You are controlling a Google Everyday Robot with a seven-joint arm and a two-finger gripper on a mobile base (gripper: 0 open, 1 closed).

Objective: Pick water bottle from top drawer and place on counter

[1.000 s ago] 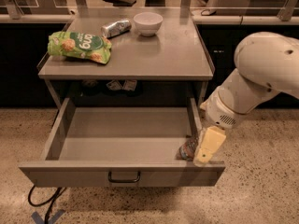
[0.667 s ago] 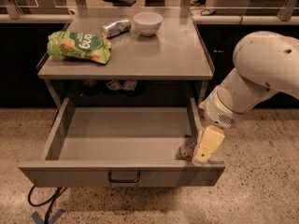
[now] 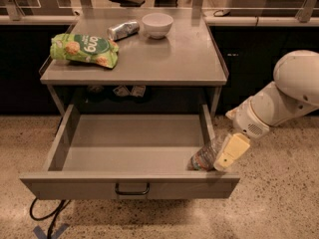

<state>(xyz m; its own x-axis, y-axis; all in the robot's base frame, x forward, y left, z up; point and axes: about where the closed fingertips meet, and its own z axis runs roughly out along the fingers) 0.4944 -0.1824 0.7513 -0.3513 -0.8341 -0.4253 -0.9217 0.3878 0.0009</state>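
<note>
The top drawer is pulled open under the counter. The water bottle, clear and crinkled, lies tilted in the drawer's front right corner, with its upper end rising by the right wall. My gripper comes in from the right on the white arm and is open at the bottle's upper part. One pale yellow finger covers the bottle's right side; the other is hidden behind it.
On the counter are a green snack bag, a silver can lying down and a white bowl. A black cable lies on the speckled floor at the front left. A long pale ledge runs behind.
The arm has drawn slightly to the right. The bottle shows more and sits more tilted in the corner than before.
</note>
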